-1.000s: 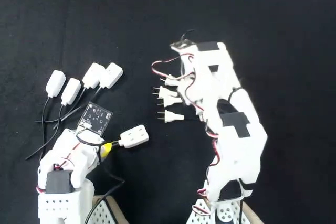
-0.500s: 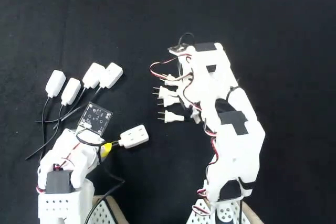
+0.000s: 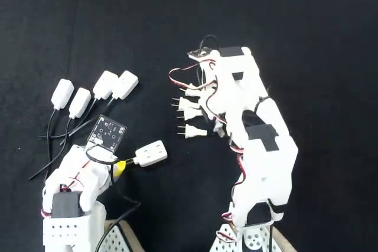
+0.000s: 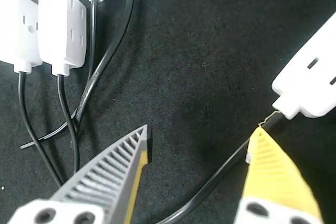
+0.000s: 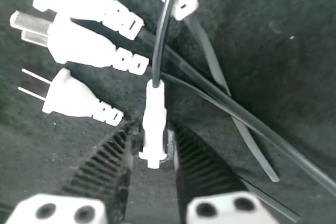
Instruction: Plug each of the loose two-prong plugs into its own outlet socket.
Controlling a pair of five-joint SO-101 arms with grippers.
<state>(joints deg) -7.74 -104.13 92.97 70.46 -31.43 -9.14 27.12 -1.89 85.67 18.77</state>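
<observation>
Sockets, four white ones [image 3: 105, 84] on black cords [image 4: 68, 124], lie in a loose fan beyond the single socket [image 3: 150, 153] and to its left, all on the black table [image 3: 295, 28]. Their slots are bare where they can be seen. The left gripper [image 4: 200, 131] rests just beside the single socket with its jaws wide apart, gripping nothing. Its yellow finger [image 4: 273, 171] is close to that socket's cord end. To the right of the single socket lie four loose plugs [image 3: 192, 131], one behind another, with prongs pointing toward its side. Just past them, the right gripper [image 5: 152, 129] is closed on a fifth plug [image 5: 155, 114], whose prongs are hidden. From above, the right arm [image 3: 260, 146] covers this plug and the plug cords.
</observation>
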